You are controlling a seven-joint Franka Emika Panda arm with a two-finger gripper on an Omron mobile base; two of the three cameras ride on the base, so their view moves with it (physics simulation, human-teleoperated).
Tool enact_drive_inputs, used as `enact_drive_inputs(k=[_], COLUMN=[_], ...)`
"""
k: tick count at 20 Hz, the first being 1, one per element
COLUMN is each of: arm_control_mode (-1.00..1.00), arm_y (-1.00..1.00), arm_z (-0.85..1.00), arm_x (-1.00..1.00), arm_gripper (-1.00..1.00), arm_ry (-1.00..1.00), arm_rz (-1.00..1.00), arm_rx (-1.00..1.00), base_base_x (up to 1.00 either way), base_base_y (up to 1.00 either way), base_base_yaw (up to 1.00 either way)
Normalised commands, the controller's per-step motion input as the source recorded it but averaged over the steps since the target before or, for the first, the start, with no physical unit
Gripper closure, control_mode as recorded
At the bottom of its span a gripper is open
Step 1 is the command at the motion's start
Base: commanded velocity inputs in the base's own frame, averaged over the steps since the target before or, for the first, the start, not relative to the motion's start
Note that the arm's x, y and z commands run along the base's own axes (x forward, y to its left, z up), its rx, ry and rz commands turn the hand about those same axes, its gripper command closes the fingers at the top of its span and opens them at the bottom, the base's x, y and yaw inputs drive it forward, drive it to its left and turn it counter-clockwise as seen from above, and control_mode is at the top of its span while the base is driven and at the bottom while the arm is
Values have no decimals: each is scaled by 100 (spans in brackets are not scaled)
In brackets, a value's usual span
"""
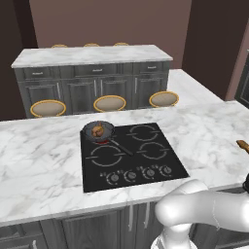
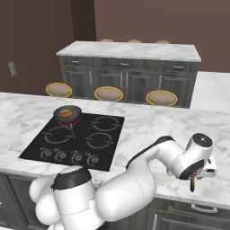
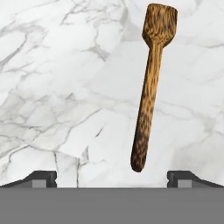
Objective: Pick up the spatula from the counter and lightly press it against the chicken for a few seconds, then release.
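Pickup step in hand: gripper [image 3: 112, 177] is held wide open over spatula [image 3: 148, 96] on counter [image 3: 52, 87]; descent & closing on handle are needed nxt.

You saw a brown, dark-speckled wooden spatula [image 3: 148, 105] on the white, grey-veined marble counter [image 3: 52, 87]; the flat cooktop [image 1: 131, 161] set into that counter was black with pale rings.

The spatula [image 3: 148, 96] (brown grained wood, flat blade) lies flat on the marble surface [image 3: 52, 87]. The chicken [image 1: 98, 130], browned, sits in a dark pan [image 1: 86, 132].
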Motion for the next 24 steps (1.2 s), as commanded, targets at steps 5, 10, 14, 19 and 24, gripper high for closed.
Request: enact_drive_inputs(k=[5, 10, 14, 19, 24], arm_control_mode=[-100, -100, -100, -100, -100], arm_y=[-6, -1, -2, -5, -4], arm_z=[-17, -18, -18, -18, -19], arm_x=[8, 7, 7, 9, 15], arm_gripper=[-100, -100, -100, -100, -100], arm_ry=[1, 2, 2, 2, 3], arm_rz=[0, 0, 0, 0, 0], arm_rx=[0, 0, 0, 0, 0], base_base_x=[0, 0, 0, 0, 0], base_base_y=[0, 0, 0, 0, 0], base_base_yaw=[0, 0, 0, 0, 0])
